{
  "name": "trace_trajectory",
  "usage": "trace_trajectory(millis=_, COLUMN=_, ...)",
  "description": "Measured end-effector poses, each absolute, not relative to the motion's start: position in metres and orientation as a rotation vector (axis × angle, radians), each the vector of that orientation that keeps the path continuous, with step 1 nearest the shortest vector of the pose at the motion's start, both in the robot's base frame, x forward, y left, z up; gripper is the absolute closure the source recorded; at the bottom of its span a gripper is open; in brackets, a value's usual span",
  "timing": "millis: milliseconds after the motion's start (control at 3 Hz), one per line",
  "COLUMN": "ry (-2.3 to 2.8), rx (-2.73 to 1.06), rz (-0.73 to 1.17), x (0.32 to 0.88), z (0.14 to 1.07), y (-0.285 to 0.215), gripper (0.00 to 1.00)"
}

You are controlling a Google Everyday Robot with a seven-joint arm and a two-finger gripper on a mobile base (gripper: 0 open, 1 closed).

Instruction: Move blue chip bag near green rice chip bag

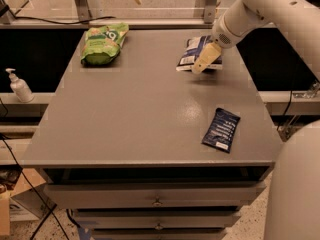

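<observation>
Bag: puffy, crinkled dark-blue chip bag (192, 50) lay far right, apart from plump bright-green rice chip bag (103, 43);
Gripper: beige gripper (206, 60) over it; closure could not be told;
Handling: probably light, soft, slippery; pinch its crimped end.

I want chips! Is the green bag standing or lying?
Lying: green rice chip bag spreads flat on the table. Claw is at the blue chip bag.

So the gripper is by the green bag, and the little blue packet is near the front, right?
No. The camera view shows the gripper at the blue chip bag, not the green rice chip bag. The little blue packet is near the front.
</observation>
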State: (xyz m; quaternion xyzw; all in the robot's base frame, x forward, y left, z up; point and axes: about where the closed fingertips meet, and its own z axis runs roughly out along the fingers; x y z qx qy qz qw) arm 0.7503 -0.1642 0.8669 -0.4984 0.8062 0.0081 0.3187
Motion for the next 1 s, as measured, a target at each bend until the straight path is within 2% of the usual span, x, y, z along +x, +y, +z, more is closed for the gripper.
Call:
trace_trajectory(millis=333, ry=2.166, rx=-1.31, rz=0.045, x=0.75, z=0.853, y=-0.168, gripper=0.16)
trace_trajectory(millis=1000, ry=2.204, rx=-1.33, rz=0.025, x=0.741, z=0.85, y=-0.18, gripper=0.63)
